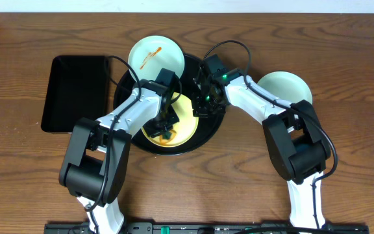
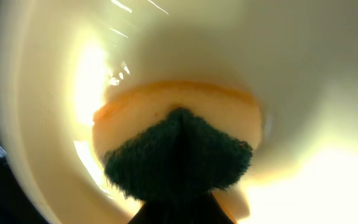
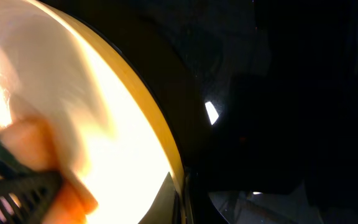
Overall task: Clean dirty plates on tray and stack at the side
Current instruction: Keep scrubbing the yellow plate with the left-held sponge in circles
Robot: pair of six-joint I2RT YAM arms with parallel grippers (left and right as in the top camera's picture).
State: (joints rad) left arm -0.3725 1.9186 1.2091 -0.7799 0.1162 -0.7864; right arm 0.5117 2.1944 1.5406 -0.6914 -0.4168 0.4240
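Note:
The pale yellow plate point(image 1: 186, 123) lies in the round black tray point(image 1: 190, 71). My left gripper point(image 1: 165, 130) is shut on an orange and dark green sponge point(image 1: 166, 134) and presses it on the plate's inside; the left wrist view shows the sponge point(image 2: 179, 149) against the yellow plate point(image 2: 303, 62). My right gripper point(image 1: 202, 104) is shut on the yellow plate's right rim point(image 3: 166, 143), its jaws point(image 3: 182, 193) on either side of it. A blue-green plate point(image 1: 154, 55) with orange streaks sits at the tray's upper left. A clean blue-green plate point(image 1: 284, 88) sits on the table at the right.
A rectangular black tray point(image 1: 76, 91) lies on the wooden table left of the round tray. The right wrist view shows the round tray's dark floor point(image 3: 260, 93) and the sponge point(image 3: 48, 193) at the lower left.

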